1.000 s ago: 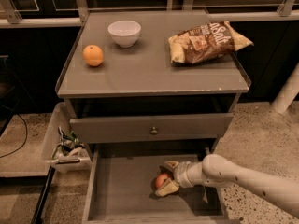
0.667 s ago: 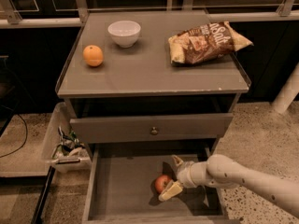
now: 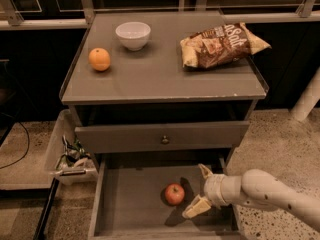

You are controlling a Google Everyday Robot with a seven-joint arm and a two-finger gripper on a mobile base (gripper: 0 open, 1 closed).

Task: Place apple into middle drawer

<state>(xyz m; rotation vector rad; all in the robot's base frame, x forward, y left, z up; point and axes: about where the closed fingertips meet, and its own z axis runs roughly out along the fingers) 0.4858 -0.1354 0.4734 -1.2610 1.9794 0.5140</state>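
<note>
Speckled floor point(image 3: 285, 134) and dark panels frame a grey cabinet point(image 3: 165, 79) that fills most of the camera view, its flat top carrying several loose items. Below the top, the middle drawer point(image 3: 130, 199) is pulled well out, wide and shallow, with its bare floor showing. A pale robot arm point(image 3: 280, 196) reaches in from the lower right over the drawer's right side. On the cabinet top a crumpled chip bag point(image 3: 222, 45) lies at the right, and a clear plastic bin point(image 3: 62, 156) of clutter sits on the floor by the cabinet's left side. A white bowl point(image 3: 133, 35) stands near the back of the top. The gripper point(image 3: 193, 191) hangs inside the drawer with its two fingers spread apart, one raised and one low. An orange point(image 3: 99, 59) rests at the top's left edge. The apple point(image 3: 174, 194) sits on the drawer floor, just left of the fingertips and apparently clear of them, with its stem up. A small round knob point(image 3: 165, 140) marks the closed drawer front above. By the look of it the placing itself is done and the step in hand is the withdrawal. The next move calls for drawing the spread fingers back and up to the right without nudging the apple or catching the drawer wall.
</note>
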